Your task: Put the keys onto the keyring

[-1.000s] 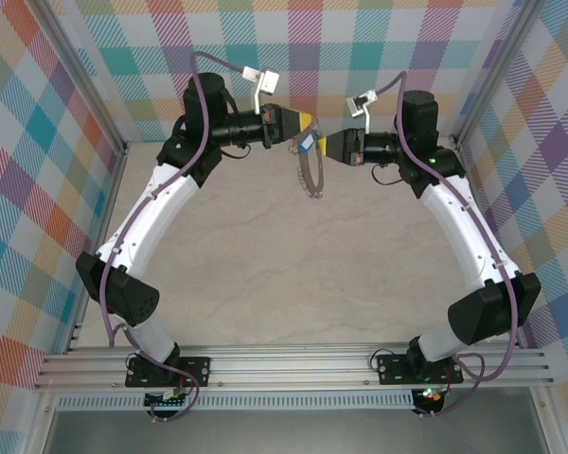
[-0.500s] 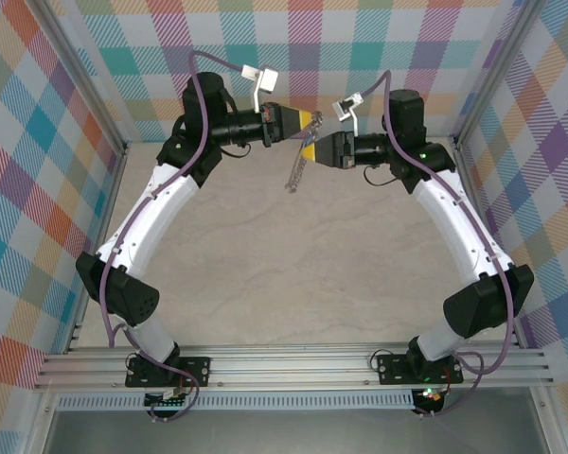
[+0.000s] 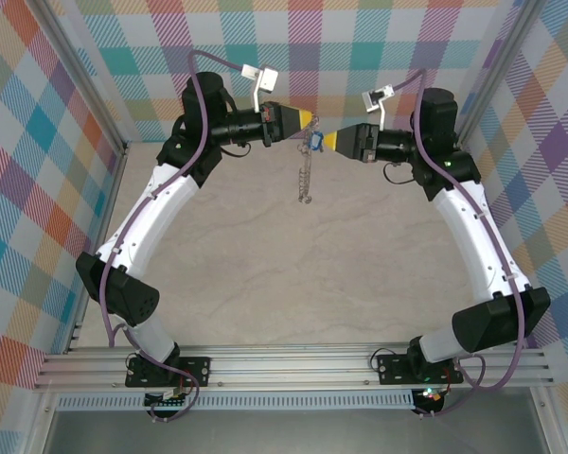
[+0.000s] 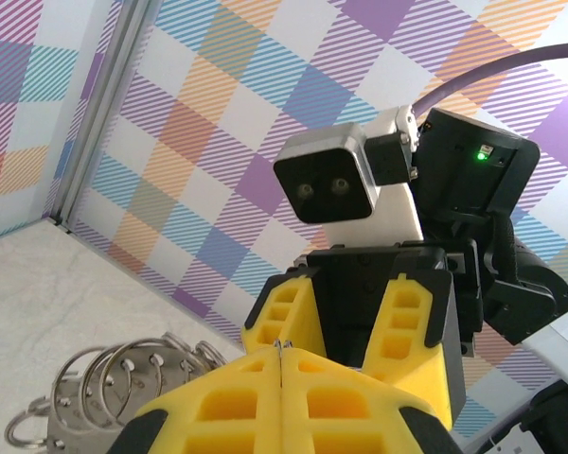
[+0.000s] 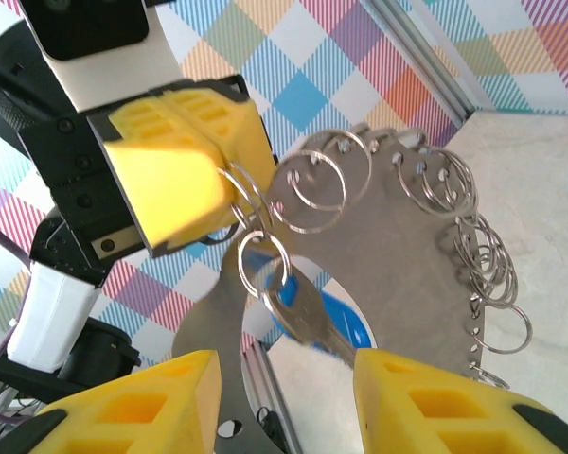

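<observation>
The keyring is a flat grey metal hoop fringed with small wire loops. It hangs edge-on in the top view as the keyring. My left gripper is shut on one rim loop, the thin wire pinched between its yellow fingers; the same grip shows at my left gripper. A silvery key with a blue tag dangles from a small loop beside that grip, seen as a blue speck from above. My right gripper is open below the key, whose tip reaches its right finger.
The right wrist's grey camera block faces the left gripper at close range. Plaid walls and aluminium frame posts enclose the beige table. The arm bases stand on the front rail.
My right gripper closed in on the left one, opened and let go of the key, then drew back right. The key now hangs from a loop. The keyring swung and hangs straight.
</observation>
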Available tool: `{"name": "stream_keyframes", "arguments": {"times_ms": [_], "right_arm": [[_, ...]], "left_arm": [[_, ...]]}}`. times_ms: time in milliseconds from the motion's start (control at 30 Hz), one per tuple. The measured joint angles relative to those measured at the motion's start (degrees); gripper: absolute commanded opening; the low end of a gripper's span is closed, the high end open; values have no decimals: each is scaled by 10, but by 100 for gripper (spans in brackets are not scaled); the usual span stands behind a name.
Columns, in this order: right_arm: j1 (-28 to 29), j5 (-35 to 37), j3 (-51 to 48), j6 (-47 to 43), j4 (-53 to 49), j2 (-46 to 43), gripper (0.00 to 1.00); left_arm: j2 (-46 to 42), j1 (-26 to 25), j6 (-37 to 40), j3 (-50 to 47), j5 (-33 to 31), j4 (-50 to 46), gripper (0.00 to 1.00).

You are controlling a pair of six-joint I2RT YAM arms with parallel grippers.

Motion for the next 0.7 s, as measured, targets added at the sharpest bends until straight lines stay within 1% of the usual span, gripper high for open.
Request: {"name": "stream_keyframes", "arguments": {"times_ms": [267, 500, 633, 700], "right_arm": [[0, 8, 22, 57, 77, 24, 41], [11, 10, 31, 82, 104, 43, 38], [21, 10, 35, 86, 112, 47, 32], [24, 10, 37, 88, 115, 47, 27]], "left_arm": [[0, 0, 0, 3, 4, 1, 0], [0, 0, 0, 4, 4, 0, 0], [0, 0, 0, 4, 4, 0, 0], [0, 0, 0, 4, 4, 0, 0]]}}
